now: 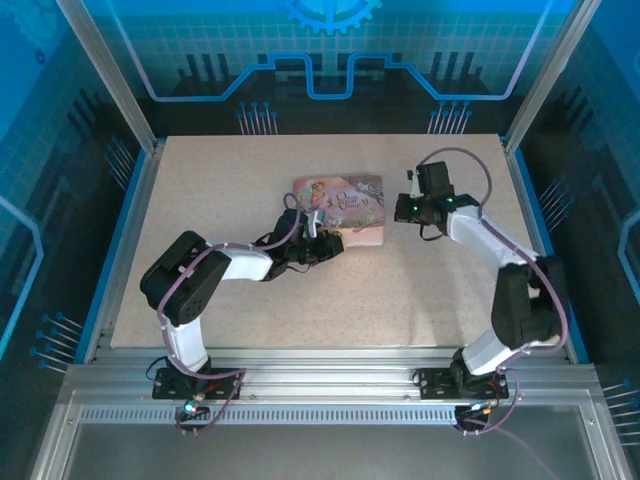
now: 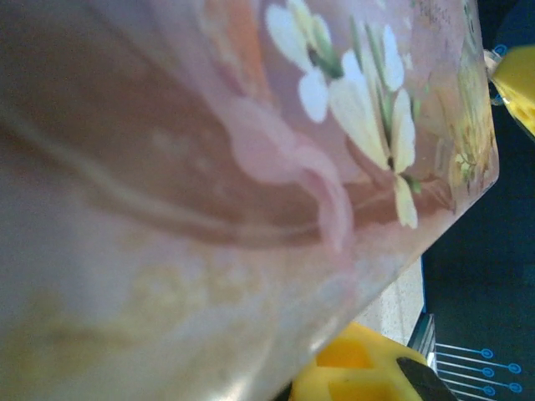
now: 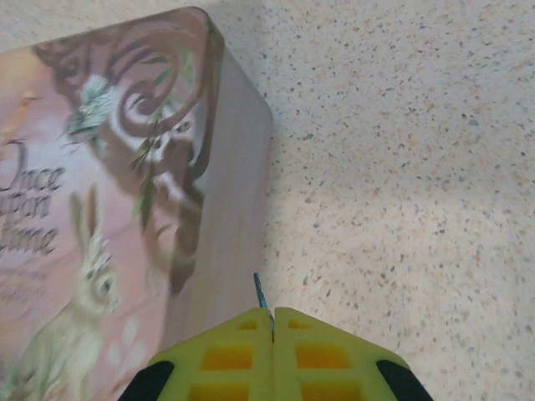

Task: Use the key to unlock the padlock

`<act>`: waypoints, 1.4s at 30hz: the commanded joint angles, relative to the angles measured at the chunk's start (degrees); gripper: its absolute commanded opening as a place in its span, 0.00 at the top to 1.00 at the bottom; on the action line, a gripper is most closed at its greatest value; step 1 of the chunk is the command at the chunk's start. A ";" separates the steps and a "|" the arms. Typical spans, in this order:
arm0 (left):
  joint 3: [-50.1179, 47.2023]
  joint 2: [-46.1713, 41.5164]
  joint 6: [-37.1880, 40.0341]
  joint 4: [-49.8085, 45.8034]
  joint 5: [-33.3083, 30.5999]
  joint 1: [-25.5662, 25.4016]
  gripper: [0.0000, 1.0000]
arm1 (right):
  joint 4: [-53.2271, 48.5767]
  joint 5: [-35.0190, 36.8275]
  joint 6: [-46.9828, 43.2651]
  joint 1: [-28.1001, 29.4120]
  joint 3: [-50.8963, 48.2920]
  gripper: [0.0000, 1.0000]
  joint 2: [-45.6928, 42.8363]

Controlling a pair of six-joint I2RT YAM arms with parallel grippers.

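Jaws, right gripper [image 3: 273, 317]: clenched, yellow tips pressed together on a thin sliver of metal. Sits just right of the tin's right edge in the top view, apart from it.
Jaws, left gripper [image 1: 322, 244]: at the middle of the tin's lower edge in the top view. Yellow fingers [image 2: 355, 368] nearly shut, at the bottom edge of the left wrist view, with the tin blurred and very close beside them. Probably pinching something: cannot tell what.
Place of key [image 3: 260, 291]: bluish sliver poking up from the shut tips, low centre of the right wrist view, just beside the tin's right wall. Taken for the key, though too little shows to be sure.
Place of padlock: too small or too hidden to pin down. Judged to sit by the middle of the tin's lower edge, where the left gripper crowds in.
Tin [image 1: 340, 205]: pink, picture side up, lying on the speckled table [image 1: 200, 180], centre of the top view.
Step in hand: probably carrying the key round to the lock while the other arm steadies the tin.
Risk, key slip: only a short tip held, so any knock against the tin wall could twist it or drop it.
Risk, blind approach: lock at the tin's lower edge and likely screened by the left gripper, so a missed keyhole or arms bumping is possible.
Risk, tin shift: with an unsure left hold, a push from the key could slide the tin and the lock away.
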 commanded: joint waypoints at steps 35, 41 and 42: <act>12.49 -1.25 -7.11 -20.06 1.36 -0.32 0.96 | 46.51 -7.10 37.06 12.71 -42.00 1.00 -20.62; 15.09 -1.91 -6.87 -24.43 0.81 -0.34 0.96 | 53.76 -6.80 41.22 14.34 -43.42 1.00 -15.94; 15.27 -2.17 -6.78 -25.00 0.55 -0.30 0.96 | 54.63 -6.76 41.36 14.73 -43.47 1.00 -15.37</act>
